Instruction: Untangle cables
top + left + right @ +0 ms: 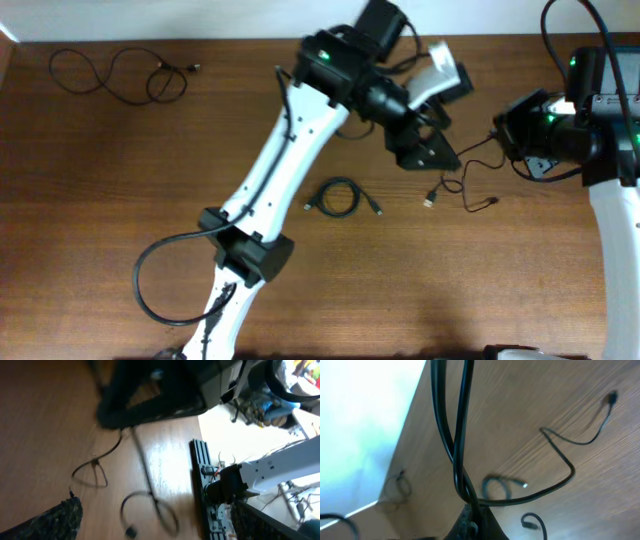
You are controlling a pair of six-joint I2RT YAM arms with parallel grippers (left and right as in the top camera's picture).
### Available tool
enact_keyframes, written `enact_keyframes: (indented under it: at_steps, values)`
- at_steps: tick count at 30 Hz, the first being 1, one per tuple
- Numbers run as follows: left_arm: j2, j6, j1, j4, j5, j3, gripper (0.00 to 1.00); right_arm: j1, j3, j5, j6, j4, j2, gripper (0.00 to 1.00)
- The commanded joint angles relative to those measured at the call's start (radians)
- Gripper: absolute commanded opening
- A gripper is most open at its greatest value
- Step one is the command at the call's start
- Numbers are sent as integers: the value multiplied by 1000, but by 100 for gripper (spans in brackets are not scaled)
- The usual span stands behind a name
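Left fingers (pixel 50 521) released, blurred; right fingers (pixel 487 531) clenched on cable (pixel 461 482), tips cropped.

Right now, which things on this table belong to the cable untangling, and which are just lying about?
Job: wavy cable; coiled cable; strand pinched by the right gripper.
Not the job: thick arm wiring; the table.

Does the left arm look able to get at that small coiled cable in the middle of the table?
Probably yes. The coil lies alone on bare table close beside the left arm, with nothing over it, and the left claw hangs open nearby.
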Motion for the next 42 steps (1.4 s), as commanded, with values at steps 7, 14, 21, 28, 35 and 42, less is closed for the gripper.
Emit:
enact_keyframes:
  at_steps: [7, 14, 21, 28, 35, 42]
  values:
    - [-10, 38, -40, 40, -80, 10, 72, -2, 18, -190, 37, 4, -3, 4]
    - [-10, 37, -40, 63, -80, 10, 23, -1, 18, -219, 37, -18, -3, 4]
    - [-10, 12, -29, 69, -80, 10, 0, -2, 18, -167, -40, -16, -3, 4]
    - [-10, -19, 3, 62, -83, 10, 0, -4, 21, -158, -103, -9, -5, 14]
    - [-10, -44, 10, 43, -163, 10, 0, -119, 94, -158, -317, -34, -41, 99]
    - [-10, 20, -2, 24, -132, 10, 0, -262, 93, -38, -401, -100, -39, 98]
